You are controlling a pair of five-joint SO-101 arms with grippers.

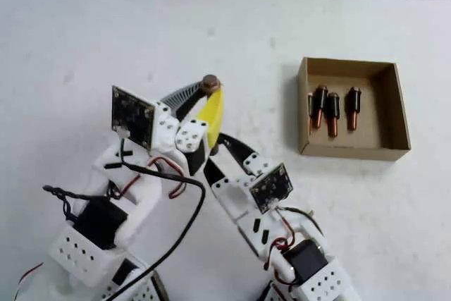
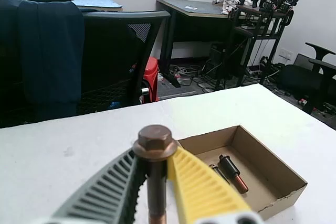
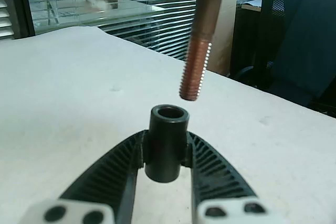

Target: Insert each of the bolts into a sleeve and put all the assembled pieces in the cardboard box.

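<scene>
A bolt (image 2: 154, 142) held just above a sleeve (image 3: 168, 129).
Your left gripper (image 1: 205, 100) is closed on the bolt, your right gripper (image 3: 166, 153) on the sleeve below, apart from the cardboard box (image 1: 399, 114). The tip looks off-centre; lowering could jam it on the sleeve's rim.

One bolt (image 2: 154, 141), one sleeve (image 3: 166, 142), one cardboard box (image 1: 377, 114), and at least three assembled pieces (image 1: 332, 114).

The desk (image 1: 106, 33) is a white, flat surface that spans the high view from side to side. Faint grey marks show on it in the upper left of the frame. One item lies directly on it: the cardboard box (image 1: 352, 151), open-topped, at the right of the frame, flat on its base, apart from the desk's far edge.
</scene>
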